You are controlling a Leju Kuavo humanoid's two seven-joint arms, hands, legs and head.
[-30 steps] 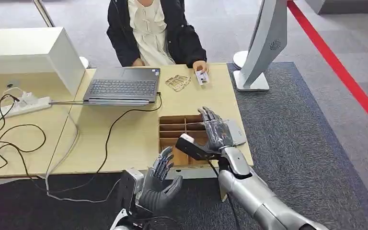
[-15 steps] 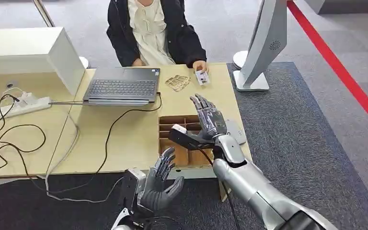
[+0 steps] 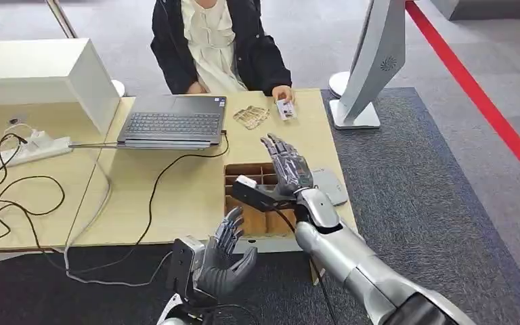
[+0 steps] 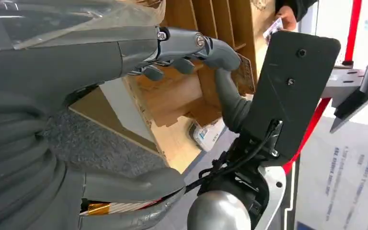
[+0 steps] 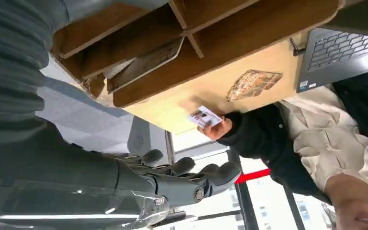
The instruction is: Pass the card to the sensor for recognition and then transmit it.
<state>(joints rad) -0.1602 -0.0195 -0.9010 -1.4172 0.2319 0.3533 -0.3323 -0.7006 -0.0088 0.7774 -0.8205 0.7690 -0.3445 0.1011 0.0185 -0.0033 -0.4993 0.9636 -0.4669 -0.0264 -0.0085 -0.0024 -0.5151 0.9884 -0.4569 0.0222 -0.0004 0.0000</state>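
Where a person sits: one card [image 3: 284, 108].

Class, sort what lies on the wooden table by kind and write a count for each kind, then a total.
Laptop: 1
Power strip: 1
Card, under a person's hand: 1
Clear packet: 1
Wooden divider tray: 1
Grey sensor pad: 1
White box: 1
Total: 7

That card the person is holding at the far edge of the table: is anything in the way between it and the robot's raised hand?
Nothing visible. The right hand hovers open above the wooden divider tray; beyond it is bare table up to the card.
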